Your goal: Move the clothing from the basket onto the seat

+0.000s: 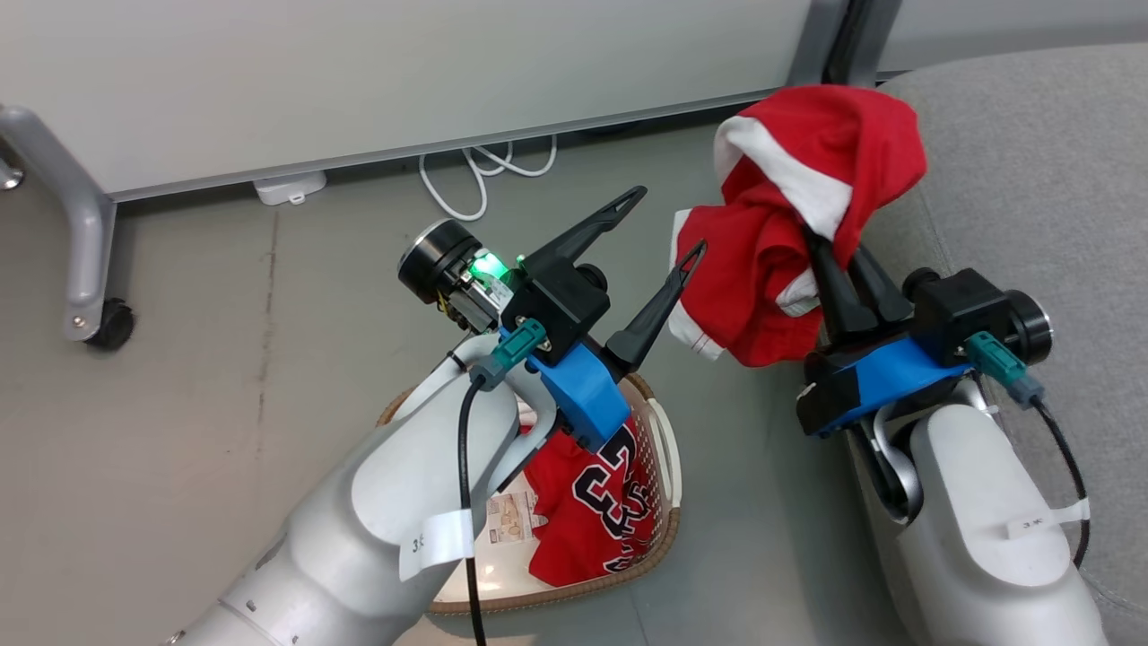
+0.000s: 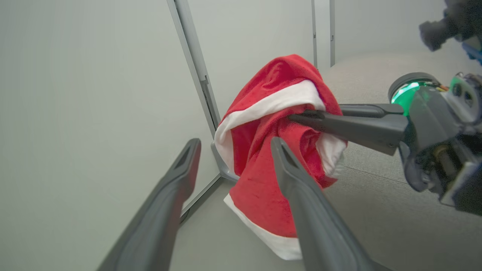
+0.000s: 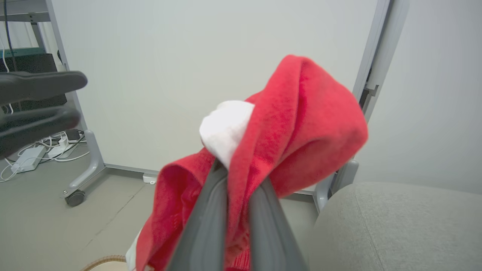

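L end effector (image 1: 670, 217) spread wide, empty, above basket (image 1: 671, 475) on floor (image 1: 224, 359); jersey (image 1: 592, 511) w/ "23" lies inside. Just right, red shorts (image 1: 789, 224) hang off floor, pinched by R end effector (image 1: 830, 260), fingers pressed together on fabric, by left edge of grey seat (image 1: 1031, 179).

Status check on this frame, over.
Left tool open, empty. Right tool shut on shorts, raised at seat edge, not yet down. Jersey in basket. Nothing blocking.

The grey floor (image 1: 179, 404) bears the basket (image 1: 659, 538), a white cable (image 1: 484, 170) and a castered frame leg (image 1: 85, 242).
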Tool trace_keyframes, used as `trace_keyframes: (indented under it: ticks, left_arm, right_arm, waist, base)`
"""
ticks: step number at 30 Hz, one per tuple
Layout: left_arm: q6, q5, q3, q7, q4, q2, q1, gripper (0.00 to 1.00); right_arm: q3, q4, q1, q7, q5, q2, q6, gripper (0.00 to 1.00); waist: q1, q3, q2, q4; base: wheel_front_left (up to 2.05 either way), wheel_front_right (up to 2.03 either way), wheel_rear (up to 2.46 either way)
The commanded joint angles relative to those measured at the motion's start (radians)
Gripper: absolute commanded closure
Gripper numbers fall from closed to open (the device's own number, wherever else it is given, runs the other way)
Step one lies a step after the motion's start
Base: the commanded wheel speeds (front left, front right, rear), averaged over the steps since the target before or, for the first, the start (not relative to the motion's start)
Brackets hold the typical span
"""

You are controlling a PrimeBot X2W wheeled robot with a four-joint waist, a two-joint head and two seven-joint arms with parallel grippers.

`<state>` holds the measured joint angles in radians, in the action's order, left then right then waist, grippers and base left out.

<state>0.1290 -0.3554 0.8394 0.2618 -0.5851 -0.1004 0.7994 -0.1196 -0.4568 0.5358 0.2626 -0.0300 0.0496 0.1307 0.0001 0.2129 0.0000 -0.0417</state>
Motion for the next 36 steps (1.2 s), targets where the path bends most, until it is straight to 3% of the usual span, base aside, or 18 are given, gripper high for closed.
trace_keyframes:
  ticks: [1, 18, 26, 36]
  left_arm:
    - [-0.001, 0.007, -0.003, 0.005, 0.009, -0.004, -0.012, 0.0]
    - [0.002, 0.048, 0.076, 0.005, 0.077, 0.005, -0.08, 0.0]
    - [0.002, 0.031, 0.127, 0.005, 0.086, 0.008, -0.098, 0.0]
    - [0.002, 0.03, 0.121, 0.005, 0.106, -0.004, -0.072, 0.0]
  right_arm:
    - [0.014, 0.012, -0.012, 0.004, 0.008, 0.001, 0.0, 1.0]
    - [0.267, 0.181, -0.106, 0.004, 0.061, 0.001, 0.0, 1.0]
    - [0.341, 0.238, -0.18, 0.004, 0.055, 0.001, 0.0, 1.0]
    - [0.365, 0.265, -0.192, 0.004, 0.025, 0.001, 0.0, 1.0]
  waist:
    - [-0.0001, 0.013, 0.0, -0.023]
    - [-0.0001, 0.083, 0.0, -0.219]
    - [-0.0001, 0.091, 0.0, -0.256]
    - [-0.0001, 0.115, 0.0, -0.272]
  base:
    - [0.0, 0.0, 0.0]
    - [0.0, 0.0, 0.0]
    - [0.0, 0.0, 0.0]
    - [0.0, 0.0, 0.0]
